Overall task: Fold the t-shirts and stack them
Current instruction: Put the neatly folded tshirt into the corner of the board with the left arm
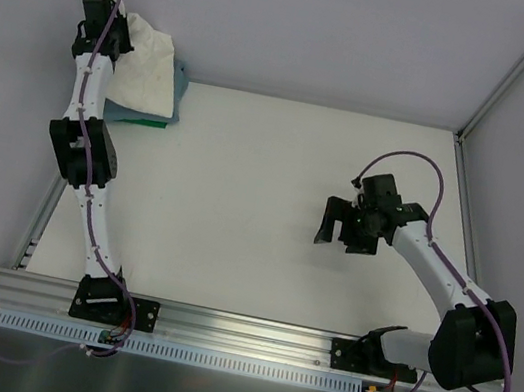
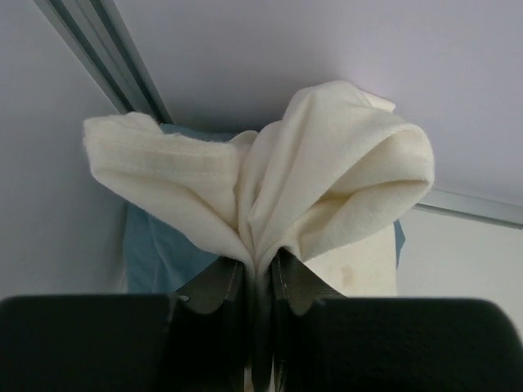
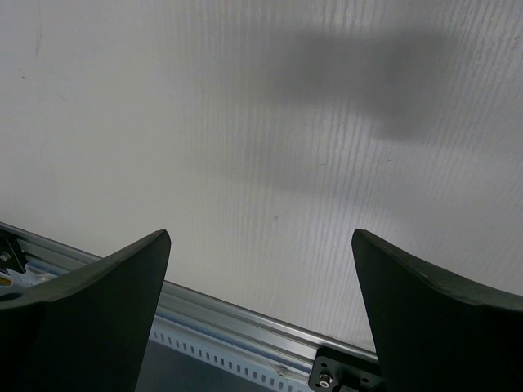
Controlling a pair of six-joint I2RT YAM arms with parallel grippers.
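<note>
The cream t-shirt [image 1: 147, 69] lies bunched at the far left corner of the table, on top of the teal-blue t-shirt [image 1: 171, 104], whose edge shows beneath it. My left gripper [image 1: 104, 26] is shut on a pinched fold of the cream t-shirt [image 2: 327, 180] and lifts it; the teal-blue t-shirt [image 2: 155, 245] shows behind in the left wrist view. My right gripper [image 1: 337, 232] is open and empty, held above the bare table right of centre, far from both shirts. Its fingers [image 3: 98, 302] frame table surface and part of the near edge.
The white table [image 1: 270, 208] is bounded by grey walls with metal corner posts [image 1: 510, 87]. An aluminium rail [image 1: 248, 331] runs along the near edge and also shows in the right wrist view [image 3: 245, 318]. A wall rail [image 2: 106, 57] stands just behind the shirts.
</note>
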